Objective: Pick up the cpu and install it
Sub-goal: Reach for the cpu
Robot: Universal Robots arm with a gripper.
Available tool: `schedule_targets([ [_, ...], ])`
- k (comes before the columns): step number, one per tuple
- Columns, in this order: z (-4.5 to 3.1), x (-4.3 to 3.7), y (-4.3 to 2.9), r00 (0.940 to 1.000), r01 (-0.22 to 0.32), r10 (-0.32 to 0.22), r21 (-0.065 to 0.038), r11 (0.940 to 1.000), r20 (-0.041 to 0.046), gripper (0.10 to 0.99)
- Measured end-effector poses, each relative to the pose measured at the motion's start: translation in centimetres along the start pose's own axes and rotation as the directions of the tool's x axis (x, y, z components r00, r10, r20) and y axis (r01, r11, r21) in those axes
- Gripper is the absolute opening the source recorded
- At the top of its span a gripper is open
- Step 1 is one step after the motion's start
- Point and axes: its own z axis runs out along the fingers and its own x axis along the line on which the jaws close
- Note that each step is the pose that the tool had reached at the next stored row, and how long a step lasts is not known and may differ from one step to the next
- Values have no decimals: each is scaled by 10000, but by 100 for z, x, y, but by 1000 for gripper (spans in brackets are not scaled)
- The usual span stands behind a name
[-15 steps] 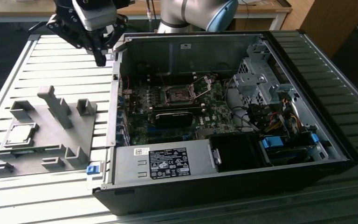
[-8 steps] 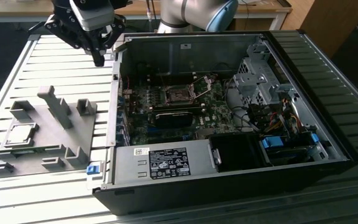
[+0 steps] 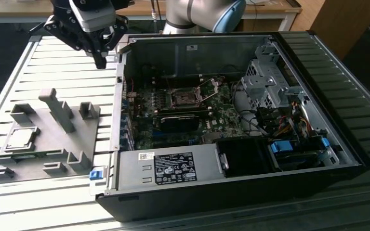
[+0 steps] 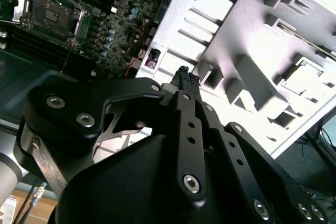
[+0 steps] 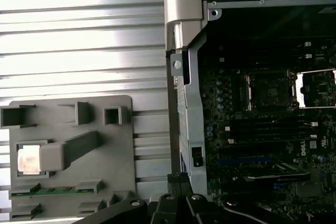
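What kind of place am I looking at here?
Probably a robotics lab or assembly test bench: a robot arm stands by a slatted metal table carrying an open computer case and a grey fixture with the cpu seated in it.

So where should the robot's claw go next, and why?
Probably across to hang above the small flat silver-grey square cpu. The black gripper is shut on nothing, up by the corner of the open black computer case, while the chip lies apart from it in the grey plastic fixture block.
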Motion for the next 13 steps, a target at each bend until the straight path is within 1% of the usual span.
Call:
schedule_targets([
  [13,4,49,-4,10000,0,0,1,10000,-8,106],
])
